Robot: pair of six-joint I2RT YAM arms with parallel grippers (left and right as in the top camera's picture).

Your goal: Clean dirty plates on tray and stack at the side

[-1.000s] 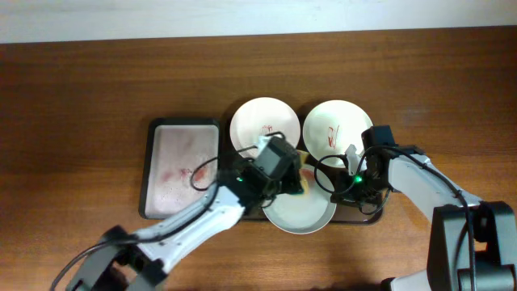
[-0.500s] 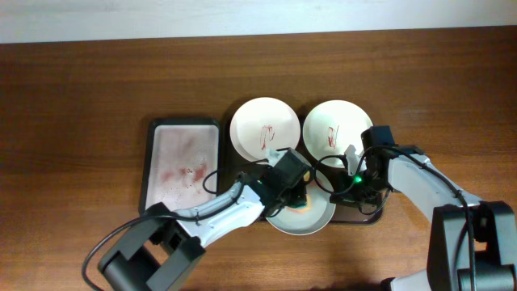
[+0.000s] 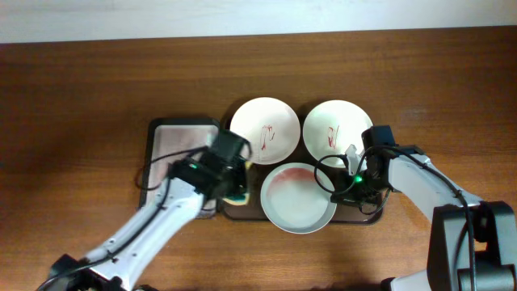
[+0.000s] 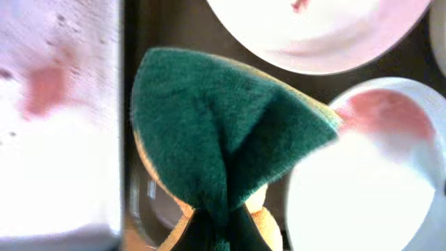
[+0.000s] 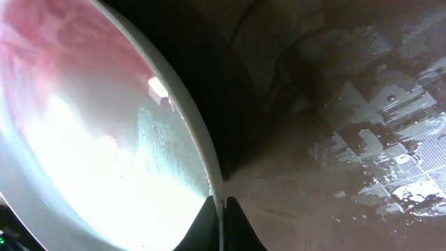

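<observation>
Since half a second earlier, your left pincer had swung off the front plate toward the small pink-lined tray. It was clamped on the folded green sponge, which hung over the left end of the tray, just beside the small one. Your right pincer was closed on the front plate's right rim, pinning it in place.

That plate's back part showed a pale pink smear rather than sharp scribbles, so I judged it wiped but perhaps not fully clean. Behind it, the rear-left plate and the rear-right plate carried red marks. All three sat on the tray, and none stood stacked on the bench beside it. One wipe looked roughly done; you had two more wipes and all the stacking left.
</observation>
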